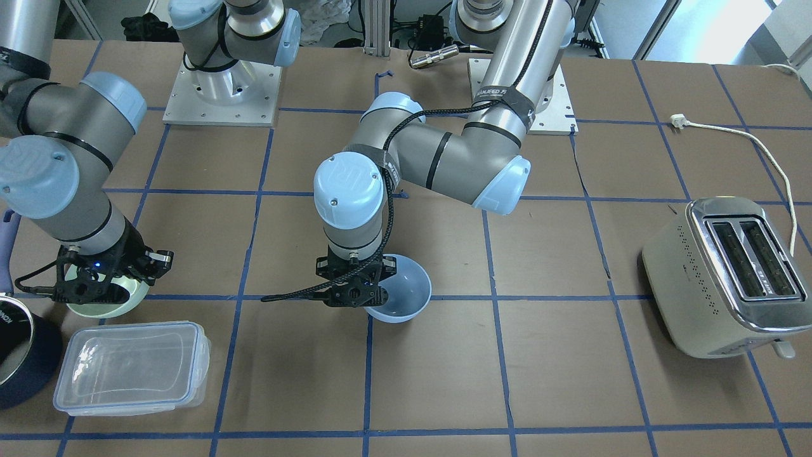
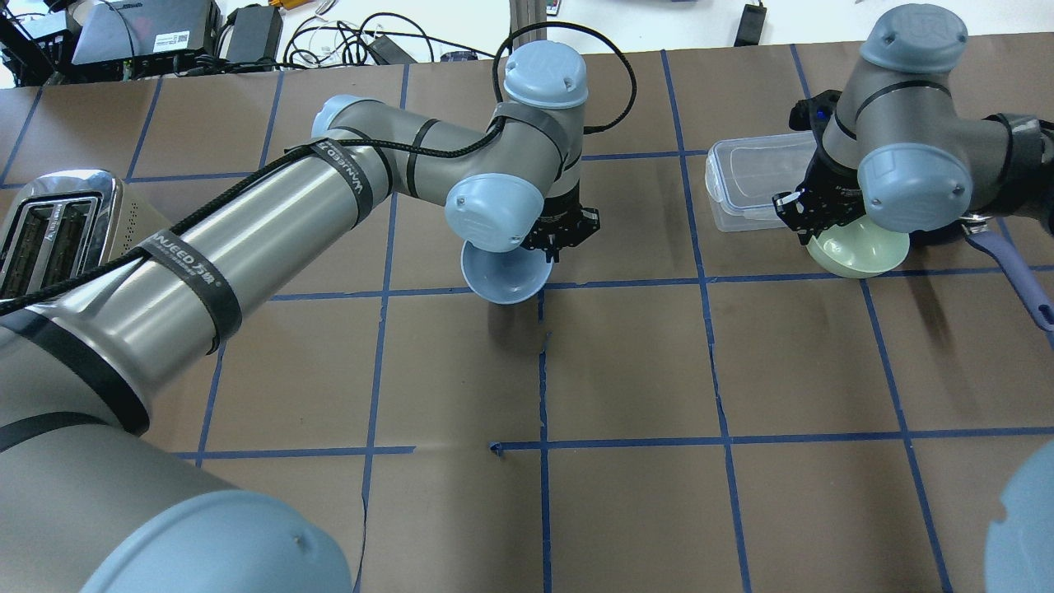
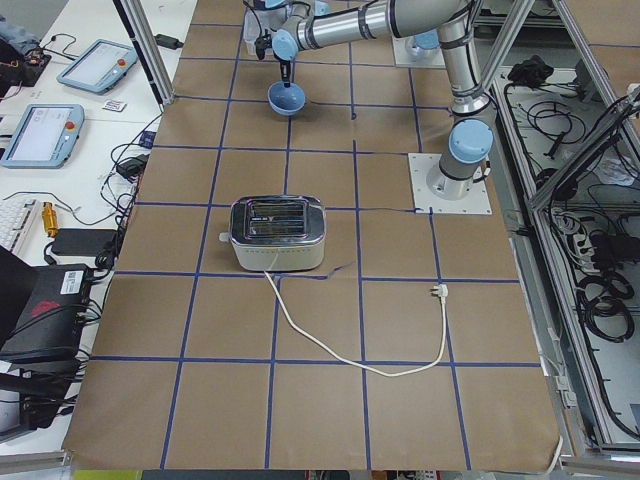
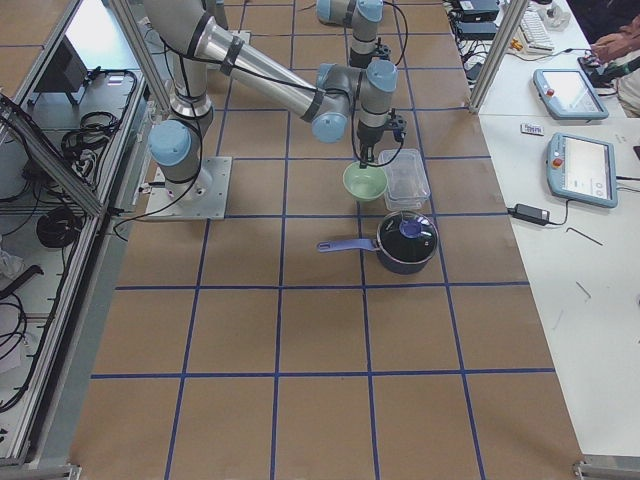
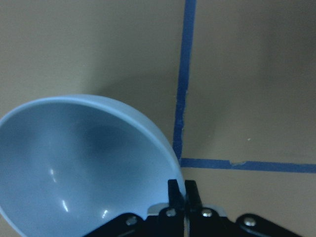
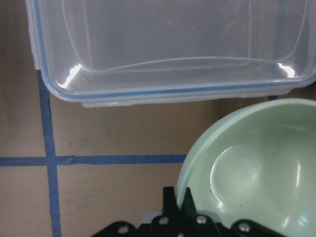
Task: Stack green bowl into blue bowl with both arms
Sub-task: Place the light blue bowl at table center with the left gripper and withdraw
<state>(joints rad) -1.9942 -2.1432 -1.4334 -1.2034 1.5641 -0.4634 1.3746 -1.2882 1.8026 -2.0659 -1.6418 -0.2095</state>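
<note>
The pale blue bowl (image 1: 401,297) hangs tilted from my left gripper (image 1: 353,293) near the table's middle. The gripper is shut on its rim and holds it a little above the paper. It also shows in the overhead view (image 2: 504,278) and in the left wrist view (image 5: 84,163), where the fingertips (image 5: 183,195) pinch the rim. The pale green bowl (image 1: 109,304) is tilted too, with my right gripper (image 1: 101,282) shut on its rim. It also shows in the overhead view (image 2: 856,251) and in the right wrist view (image 6: 256,168). The two bowls are well apart.
A clear plastic container (image 1: 130,368) lies just beside the green bowl. A dark navy saucepan (image 1: 25,355) with a long handle stands next to them. A steel toaster (image 1: 723,276) with a loose white cord (image 1: 761,136) stands at the table's far left side.
</note>
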